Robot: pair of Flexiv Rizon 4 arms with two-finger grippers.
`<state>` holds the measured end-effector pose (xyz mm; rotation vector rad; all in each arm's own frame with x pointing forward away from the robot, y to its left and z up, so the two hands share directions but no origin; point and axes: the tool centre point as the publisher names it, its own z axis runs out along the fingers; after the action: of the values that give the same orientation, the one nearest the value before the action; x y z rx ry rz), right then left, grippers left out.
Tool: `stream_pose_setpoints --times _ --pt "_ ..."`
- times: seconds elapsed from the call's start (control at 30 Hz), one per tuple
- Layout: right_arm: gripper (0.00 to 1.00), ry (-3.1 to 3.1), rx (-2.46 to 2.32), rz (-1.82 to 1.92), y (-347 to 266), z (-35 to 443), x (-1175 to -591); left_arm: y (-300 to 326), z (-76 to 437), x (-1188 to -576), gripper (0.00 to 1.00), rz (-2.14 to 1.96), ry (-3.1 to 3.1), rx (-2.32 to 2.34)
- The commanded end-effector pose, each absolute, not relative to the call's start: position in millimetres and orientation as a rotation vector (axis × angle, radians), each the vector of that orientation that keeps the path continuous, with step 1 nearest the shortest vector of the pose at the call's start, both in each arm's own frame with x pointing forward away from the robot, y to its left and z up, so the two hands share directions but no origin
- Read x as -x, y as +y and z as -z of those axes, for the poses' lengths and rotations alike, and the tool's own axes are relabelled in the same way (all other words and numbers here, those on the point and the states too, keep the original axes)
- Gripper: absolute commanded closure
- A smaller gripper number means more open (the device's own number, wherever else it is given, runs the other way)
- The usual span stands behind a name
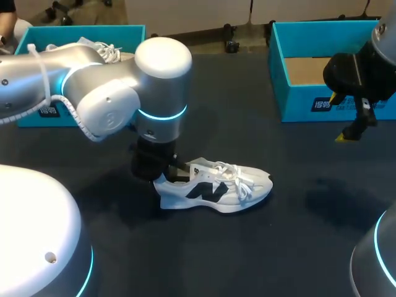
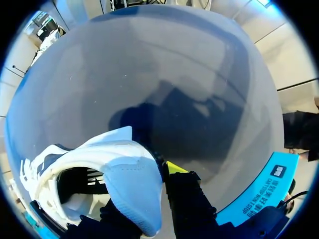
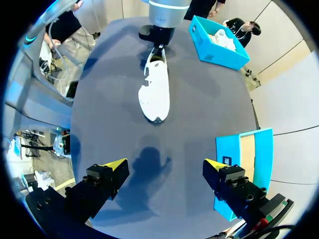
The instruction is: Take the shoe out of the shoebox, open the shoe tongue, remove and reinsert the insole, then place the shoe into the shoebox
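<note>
Dark surface (image 1: 297, 247): open room lies under and ahead of the right gripper (image 3: 165, 167), which hangs with jaws wide, holding nothing. The shoebox (image 1: 279, 74) stands just beside it, near the far edge. The shoe (image 1: 213, 189) rests on its sole mid-surface, and the left gripper (image 1: 164, 175) clamps its heel.
</note>
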<state>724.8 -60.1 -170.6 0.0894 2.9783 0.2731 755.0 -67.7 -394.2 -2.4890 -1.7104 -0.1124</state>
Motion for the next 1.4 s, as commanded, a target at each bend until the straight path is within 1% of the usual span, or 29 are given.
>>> stream_pose_setpoints --times 0.03,0.07,0.1,0.13,0.17,0.2,0.23,0.7,1.03,1.4 --pt "0.0 2.981 -0.091 -0.268 -59 172 -726 -70 398 -755 0.95 0.117 -1.704 2.485" --pt "0.0 2.981 -0.091 -0.268 -59 172 -726 -70 398 -755 0.95 0.117 -1.704 2.485" --pt "0.0 2.981 -0.091 -0.268 -59 172 -726 -70 396 -753 0.61 0.118 -1.701 2.486" --pt "0.0 2.981 -0.091 -0.268 -59 172 -726 -70 395 -753 0.53 0.117 -1.698 2.485" --pt "0.0 2.981 -0.091 -0.268 -59 172 -726 -70 392 -751 0.24 0.116 -1.694 2.488" --pt "0.0 2.981 -0.091 -0.268 -59 172 -726 -70 390 -750 0.04 0.116 -1.691 2.493" --pt "0.0 2.981 -0.091 -0.268 -59 172 -726 -70 388 -749 0.0 0.117 -1.69 2.497" --pt "0.0 2.981 -0.091 -0.268 -59 172 -726 -80 349 -751 0.0 -0.02 -1.805 2.462" --pt "0.0 2.981 -0.091 -0.268 -59 172 -726 -81 319 -757 0.0 -0.273 -2.0 2.394" --pt "0.0 2.981 -0.091 -0.268 -59 172 -726 -79 301 -759 0.0 -0.487 -2.103 2.268"
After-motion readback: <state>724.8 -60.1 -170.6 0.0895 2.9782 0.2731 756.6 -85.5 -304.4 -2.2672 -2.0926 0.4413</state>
